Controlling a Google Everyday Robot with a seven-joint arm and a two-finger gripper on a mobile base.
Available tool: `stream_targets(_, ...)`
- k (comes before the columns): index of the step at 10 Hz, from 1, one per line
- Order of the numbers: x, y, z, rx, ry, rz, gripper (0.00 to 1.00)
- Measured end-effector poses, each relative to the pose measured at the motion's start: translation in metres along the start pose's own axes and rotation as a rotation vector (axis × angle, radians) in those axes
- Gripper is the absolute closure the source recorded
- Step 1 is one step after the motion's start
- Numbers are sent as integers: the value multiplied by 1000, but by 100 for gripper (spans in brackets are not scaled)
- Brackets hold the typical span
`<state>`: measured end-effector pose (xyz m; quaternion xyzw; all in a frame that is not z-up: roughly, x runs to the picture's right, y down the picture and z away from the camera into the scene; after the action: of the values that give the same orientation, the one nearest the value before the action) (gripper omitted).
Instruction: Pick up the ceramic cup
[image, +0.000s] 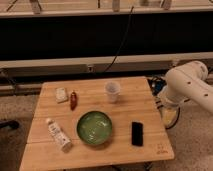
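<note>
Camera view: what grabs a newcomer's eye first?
The wide green bowl sits front-centre on the wooden table, and the white ceramic cup stands upright just behind it. The bulky white robot arm looms off the table's right edge. Its tool hangs low beside the table, well clear of the cup.

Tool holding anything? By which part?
Cannot tell: the tool's grip can't be made out where it hangs, just right of the table. The ceramic cup stands untouched on it.
</note>
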<state>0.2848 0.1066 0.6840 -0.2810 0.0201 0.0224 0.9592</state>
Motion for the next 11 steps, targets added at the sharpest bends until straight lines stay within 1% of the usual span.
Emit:
stream_targets(9, 0, 0, 0, 0, 0, 0, 20)
stream_targets(10, -2, -3, 2, 1, 11, -15, 20)
stream_targets(11, -10, -12, 5, 8, 12, -36, 20)
